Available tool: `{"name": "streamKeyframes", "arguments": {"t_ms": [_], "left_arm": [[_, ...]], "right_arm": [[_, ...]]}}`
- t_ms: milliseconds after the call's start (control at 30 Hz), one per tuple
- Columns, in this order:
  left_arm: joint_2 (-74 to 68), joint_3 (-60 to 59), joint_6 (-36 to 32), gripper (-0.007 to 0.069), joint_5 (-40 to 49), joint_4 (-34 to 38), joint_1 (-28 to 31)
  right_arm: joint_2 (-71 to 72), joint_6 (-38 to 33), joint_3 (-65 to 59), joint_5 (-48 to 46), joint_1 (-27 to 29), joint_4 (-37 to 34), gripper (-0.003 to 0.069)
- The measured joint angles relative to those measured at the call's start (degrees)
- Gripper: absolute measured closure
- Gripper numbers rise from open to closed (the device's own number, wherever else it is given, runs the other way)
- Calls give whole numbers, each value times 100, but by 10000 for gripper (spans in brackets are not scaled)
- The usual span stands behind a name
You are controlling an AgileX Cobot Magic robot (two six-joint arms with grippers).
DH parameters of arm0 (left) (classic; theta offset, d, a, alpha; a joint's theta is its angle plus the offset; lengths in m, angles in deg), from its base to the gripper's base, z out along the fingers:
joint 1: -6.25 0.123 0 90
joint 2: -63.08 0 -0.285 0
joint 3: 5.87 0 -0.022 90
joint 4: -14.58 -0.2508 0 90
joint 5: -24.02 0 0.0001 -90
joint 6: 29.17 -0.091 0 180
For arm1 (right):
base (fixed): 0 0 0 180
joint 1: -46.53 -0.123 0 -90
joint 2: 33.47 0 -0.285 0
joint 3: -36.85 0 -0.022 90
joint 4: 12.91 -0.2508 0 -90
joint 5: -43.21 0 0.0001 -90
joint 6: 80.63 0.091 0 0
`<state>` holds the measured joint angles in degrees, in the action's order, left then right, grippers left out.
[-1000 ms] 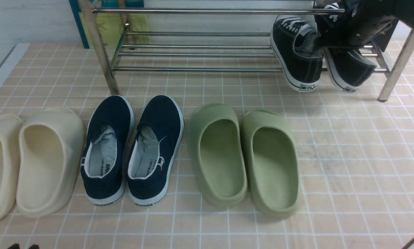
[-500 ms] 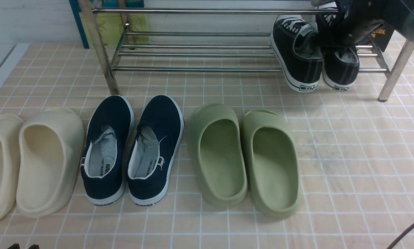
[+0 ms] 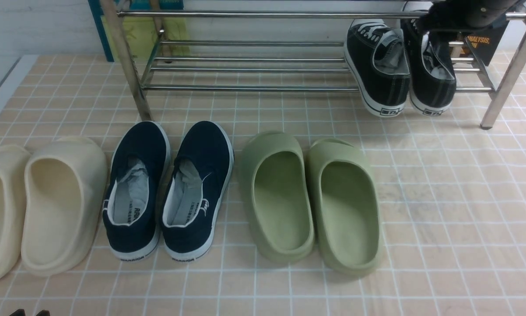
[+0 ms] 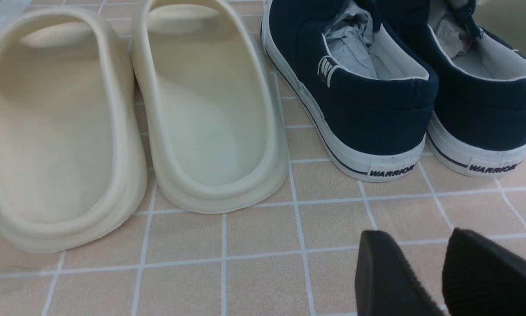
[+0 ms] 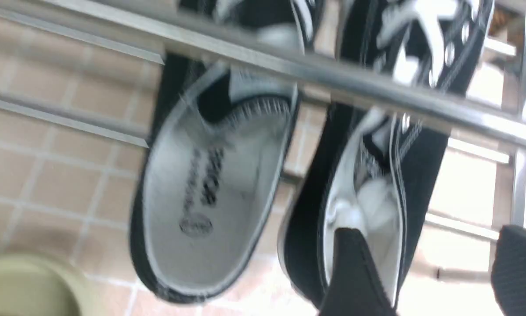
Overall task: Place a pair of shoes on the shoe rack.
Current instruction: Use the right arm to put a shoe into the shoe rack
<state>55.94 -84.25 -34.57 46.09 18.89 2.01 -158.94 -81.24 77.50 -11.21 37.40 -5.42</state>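
Note:
Two black canvas sneakers, the pair of shoes, rest on the lower bars of the steel shoe rack (image 3: 245, 87) at its right end, heels hanging over the front bar. The left sneaker (image 3: 379, 66) leans slightly; the right sneaker (image 3: 434, 74) sits close beside it. My right arm (image 3: 469, 13) hovers above them at the top bar. In the right wrist view my right gripper (image 5: 430, 232) is open and holds nothing, just above the right sneaker (image 5: 416, 145). My left gripper (image 4: 416, 237) hangs low over bare tiles, its fingertips slightly apart and empty.
On the tiled floor in front of the rack stand cream slippers (image 3: 39, 202), navy slip-on shoes (image 3: 168, 188) and green foam slippers (image 3: 311, 197). A blue and yellow board (image 3: 135, 35) leans behind the rack's left leg. A dark box (image 3: 487, 44) stands behind the right end.
My right gripper held the right sneaker tilted over the rack, then opened and let go. The sneaker now sits straight beside its mate, and the arm has lifted towards the top bar.

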Motion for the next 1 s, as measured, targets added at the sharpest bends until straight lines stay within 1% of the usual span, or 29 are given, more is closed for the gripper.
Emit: {"name": "streamKeyframes", "arguments": {"t_ms": [133, 267, 400, 533, 567, 600, 633, 833, 1000], "left_arm": [[0, 0, 0, 384, 0, 0, 0], [0, 0, 0, 384, 0, 0, 0], [0, 0, 0, 384, 0, 0, 0], [0, 0, 0, 384, 0, 0, 0], [0, 0, 0, 384, 0, 0, 0], [0, 0, 0, 384, 0, 0, 0], [0, 0, 0, 384, 0, 0, 0], [0, 0, 0, 384, 0, 0, 0], [0, 0, 0, 384, 0, 0, 0]], "right_arm": [[-120, -73, -516, 269, 0, 35, 274], [-303, -208, -608, 495, 0, 106, 300], [-547, -264, -608, 667, -6, 91, 374], [-647, -330, -597, 577, -19, 10, 536], [-647, -346, -597, 571, -25, 4, 556], [-653, -410, -578, 520, -24, -14, 613], [-664, -471, -530, 433, -24, -24, 648], [-632, -618, -427, -47, -19, 20, 653], [-620, -618, -427, -29, -19, -30, 645]]}}
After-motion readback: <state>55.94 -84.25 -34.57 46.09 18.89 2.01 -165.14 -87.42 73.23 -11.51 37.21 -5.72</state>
